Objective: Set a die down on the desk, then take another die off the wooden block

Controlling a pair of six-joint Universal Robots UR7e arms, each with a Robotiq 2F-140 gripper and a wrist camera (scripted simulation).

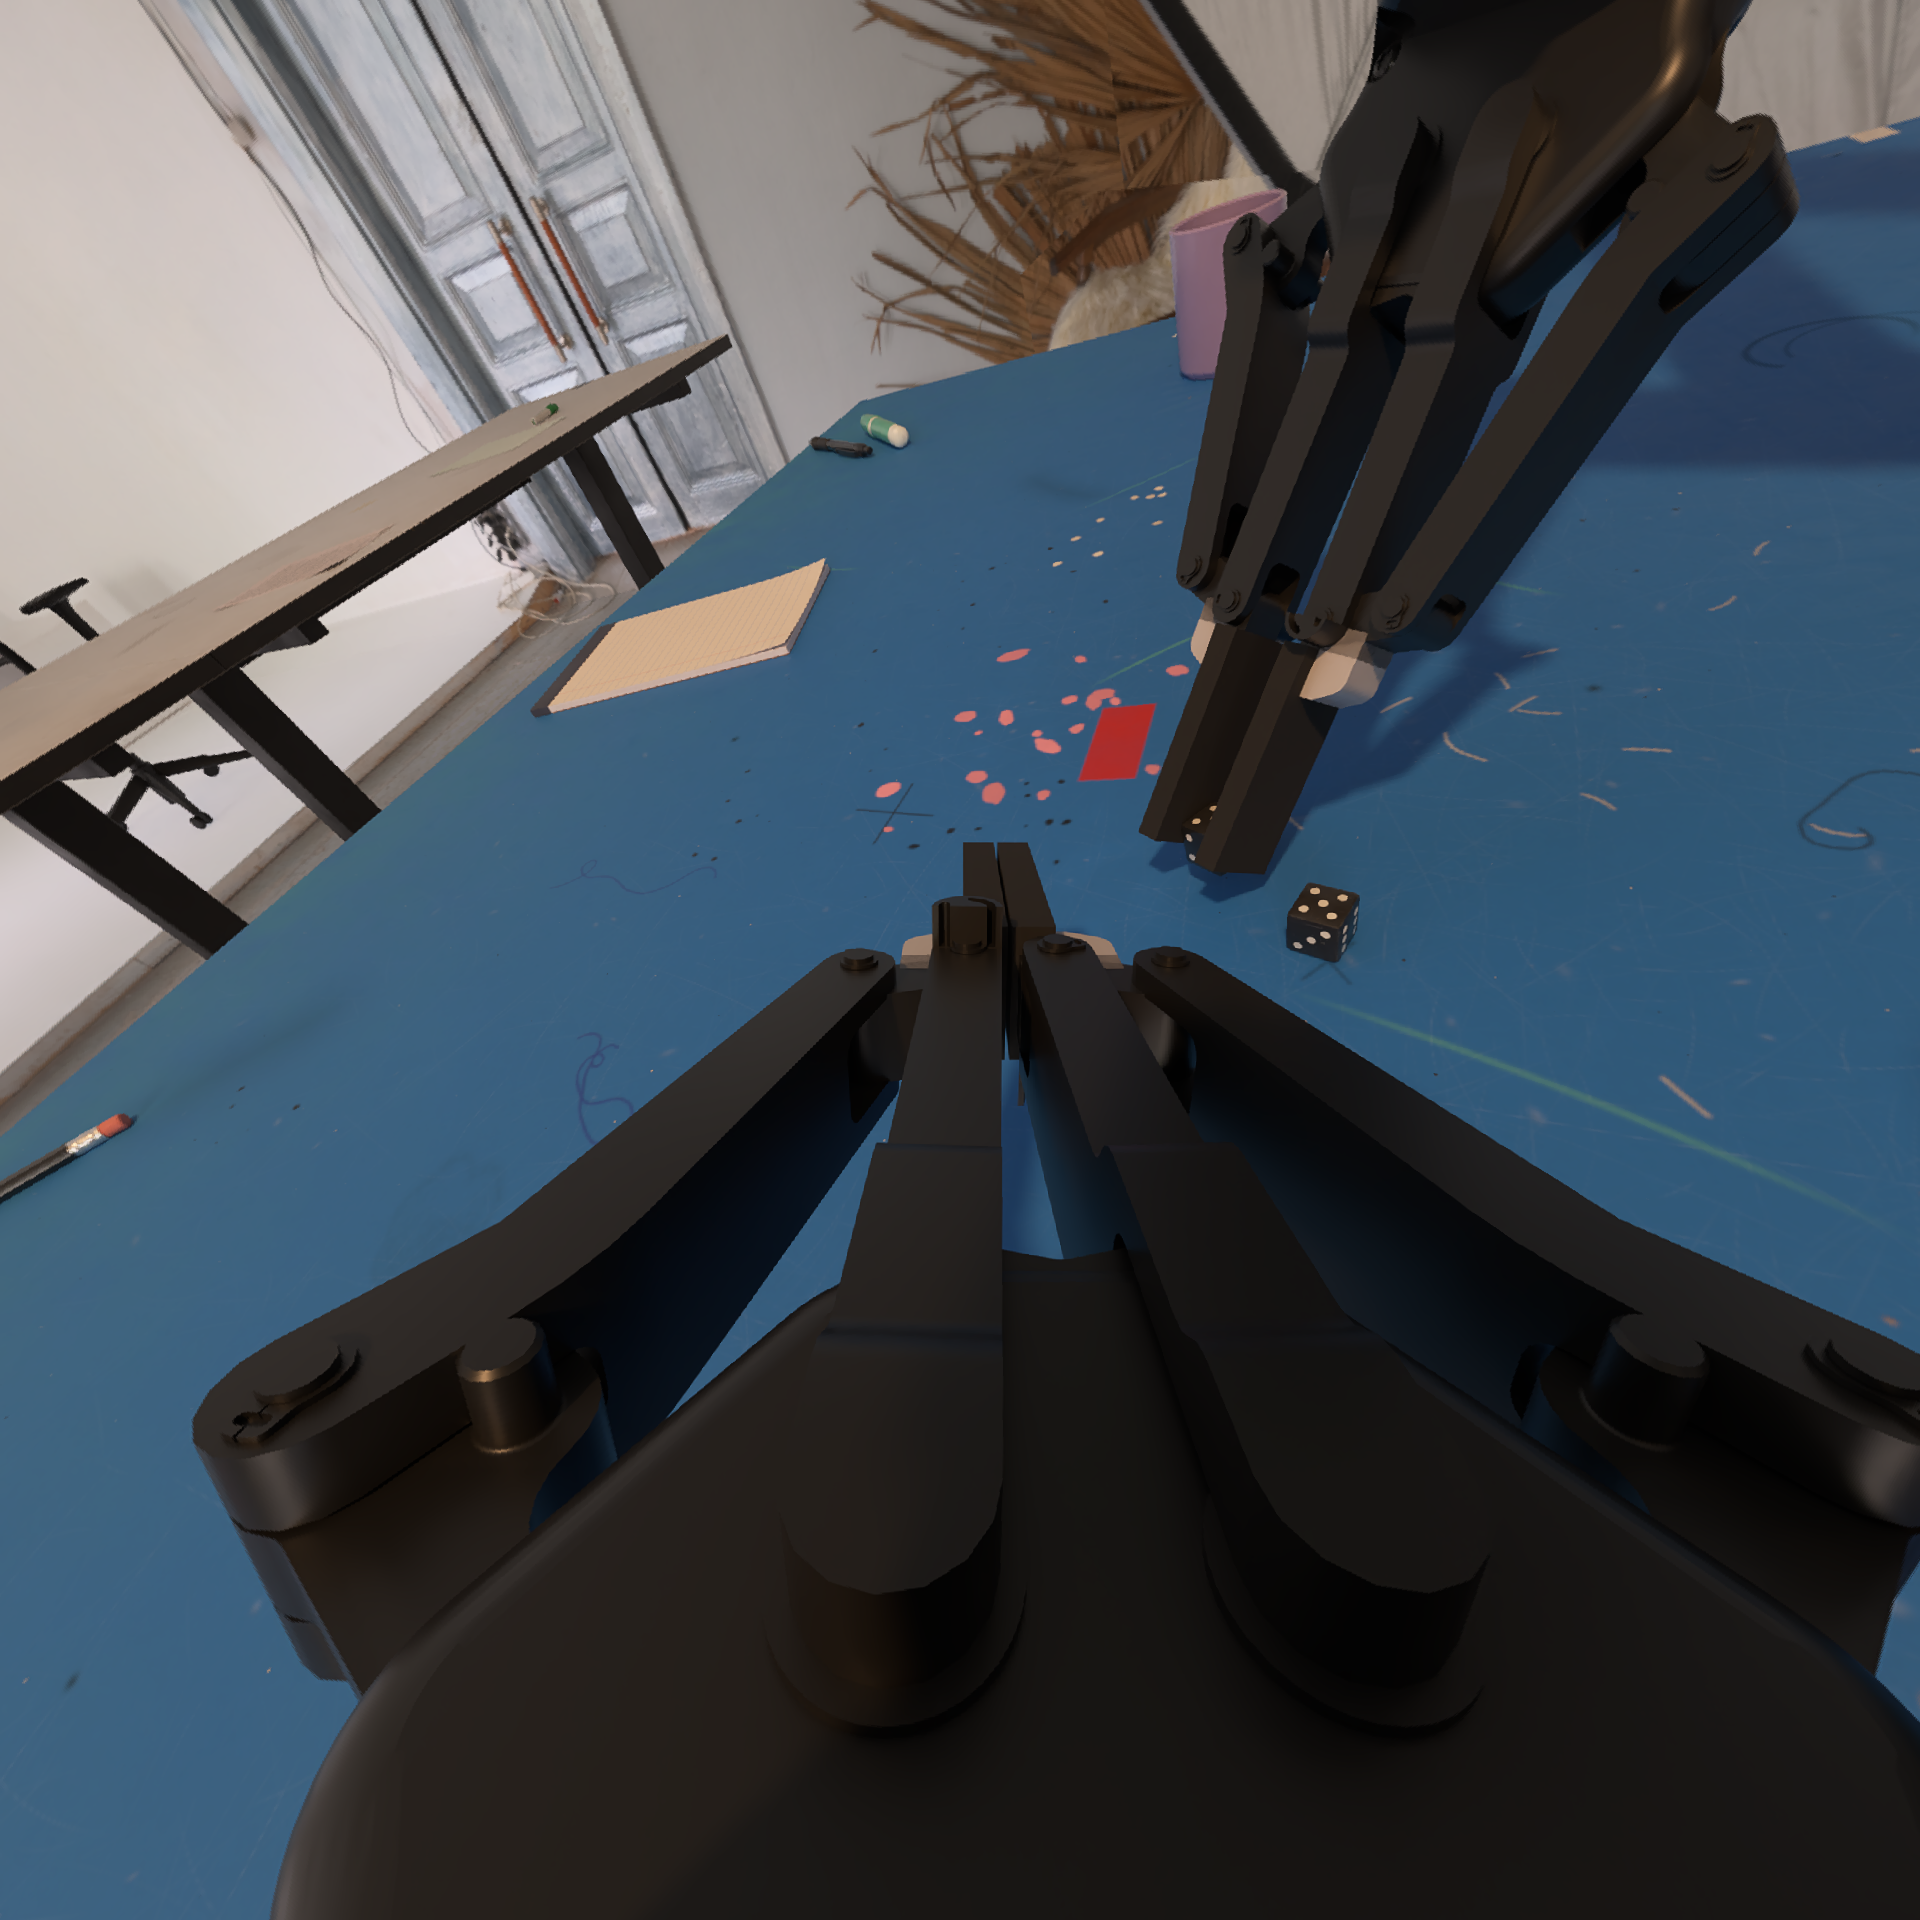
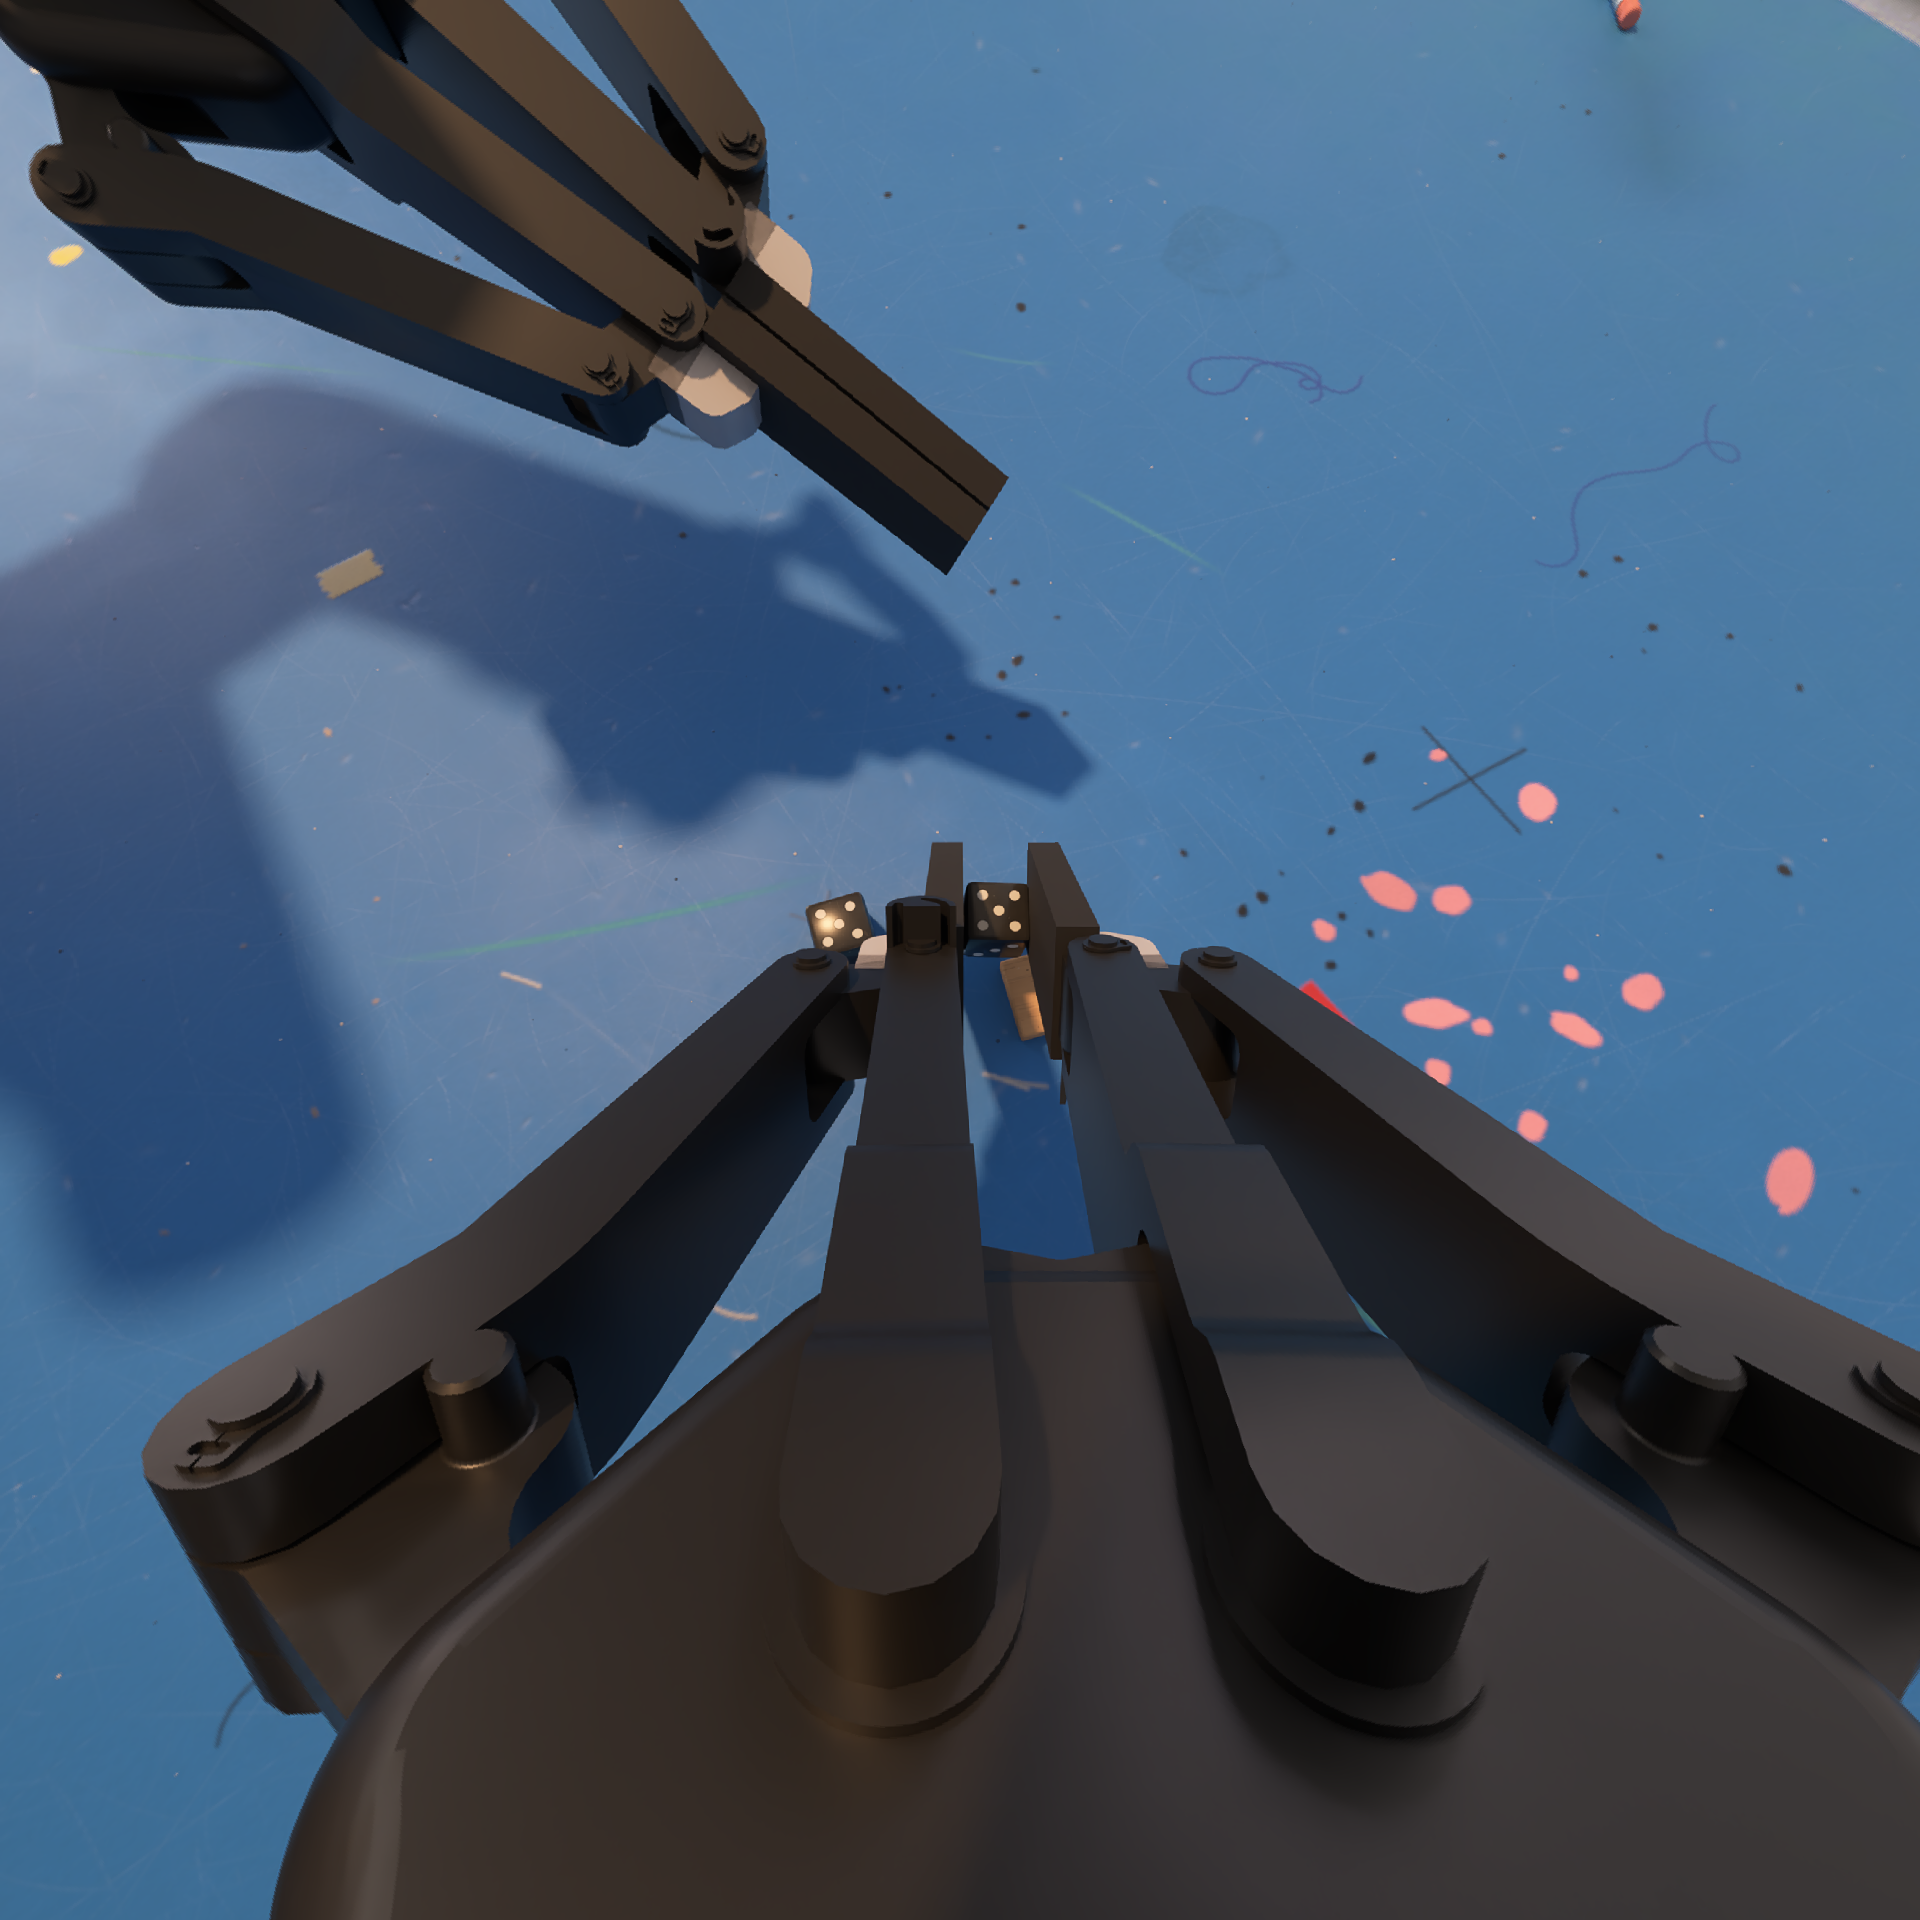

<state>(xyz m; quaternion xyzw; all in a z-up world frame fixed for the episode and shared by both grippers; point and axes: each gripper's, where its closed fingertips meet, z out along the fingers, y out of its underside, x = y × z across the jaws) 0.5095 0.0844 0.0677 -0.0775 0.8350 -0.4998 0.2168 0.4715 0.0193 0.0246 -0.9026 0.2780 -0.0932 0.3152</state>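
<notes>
My right gripper (image 2: 995, 868) is shut on a black die (image 2: 995, 912) with pale pips, low over the blue desk (image 2: 1351, 520). A small tan wooden block (image 2: 1023, 1000) shows between the fingers just behind that die; I cannot tell whether the die rests on it. A second black die (image 2: 837, 921) lies on the desk just left of the fingers. In the left wrist view the right gripper (image 1: 1210, 842) points down with the held die (image 1: 1200, 826), and the loose die (image 1: 1322, 920) lies beside it. My left gripper (image 1: 1000, 862) is shut and empty above the desk, a little apart.
A tan notepad (image 1: 691, 634), a red card (image 1: 1117, 741) among pink spots, a purple cup (image 1: 1210, 281), a green-and-white tube (image 1: 885, 430) and a pencil (image 1: 68, 1148) lie on the desk. A second table (image 1: 312, 582) stands beyond the left edge.
</notes>
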